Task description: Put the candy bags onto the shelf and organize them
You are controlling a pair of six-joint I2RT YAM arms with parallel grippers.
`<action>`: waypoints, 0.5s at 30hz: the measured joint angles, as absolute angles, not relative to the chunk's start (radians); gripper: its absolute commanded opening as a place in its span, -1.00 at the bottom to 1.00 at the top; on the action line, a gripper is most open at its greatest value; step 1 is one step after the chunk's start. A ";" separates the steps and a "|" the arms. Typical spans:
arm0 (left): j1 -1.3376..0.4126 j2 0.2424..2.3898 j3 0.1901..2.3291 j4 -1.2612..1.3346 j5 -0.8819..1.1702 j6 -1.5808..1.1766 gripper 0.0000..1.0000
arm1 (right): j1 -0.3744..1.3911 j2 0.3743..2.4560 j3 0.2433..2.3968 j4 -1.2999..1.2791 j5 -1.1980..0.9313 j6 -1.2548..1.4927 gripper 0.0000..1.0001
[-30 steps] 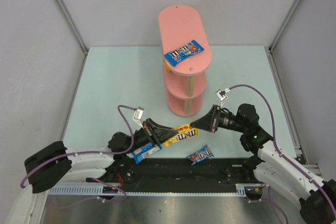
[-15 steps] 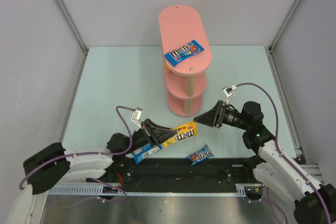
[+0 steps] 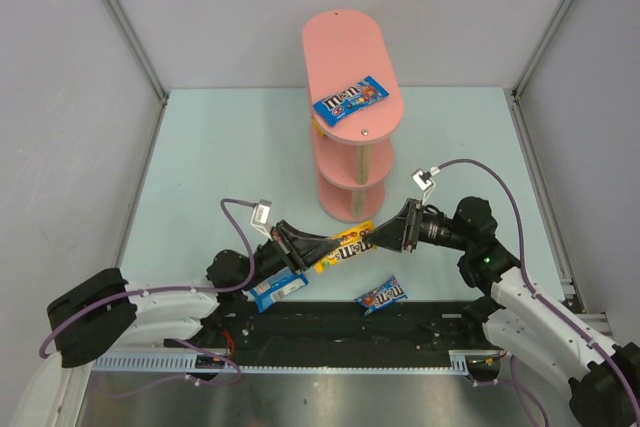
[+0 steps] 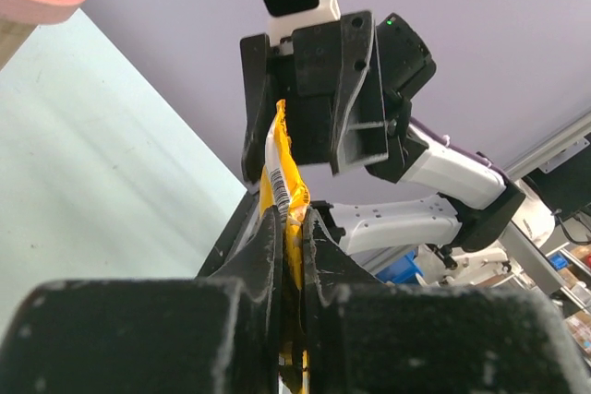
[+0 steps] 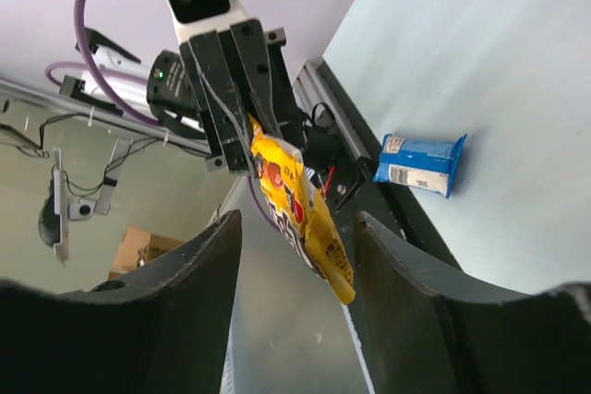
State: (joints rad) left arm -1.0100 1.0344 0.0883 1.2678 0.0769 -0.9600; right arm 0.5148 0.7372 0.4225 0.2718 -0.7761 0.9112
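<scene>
Right jaws, clamped on the yellow bag (image 3: 345, 245) a second ago, let go, backed off, and now return spread around its free end. Left jaws pinch the other end, over the tabletop's (image 3: 220, 147) near edge, before the shelf (image 3: 340, 47). Handover looks unfinished.

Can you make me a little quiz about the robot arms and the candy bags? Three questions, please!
1. True or false: the yellow packet lies on the shelf.
2. What colour is the top-board packet? A) purple B) blue C) yellow
3. Fill in: the left gripper is shut on the yellow packet, while the right gripper is ____.

Key: 1 false; 2 B; 3 open.
</scene>
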 measured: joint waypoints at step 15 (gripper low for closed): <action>-1.005 1.034 0.111 1.270 0.066 -0.960 -0.99 | 0.553 0.760 0.403 0.315 -0.773 0.903 -0.82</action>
State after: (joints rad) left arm -1.0046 1.0336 0.1108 1.2697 0.0662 -0.9600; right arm 0.5526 0.7601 0.4034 0.3145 -0.7731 0.9031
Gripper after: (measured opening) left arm 0.080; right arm 0.185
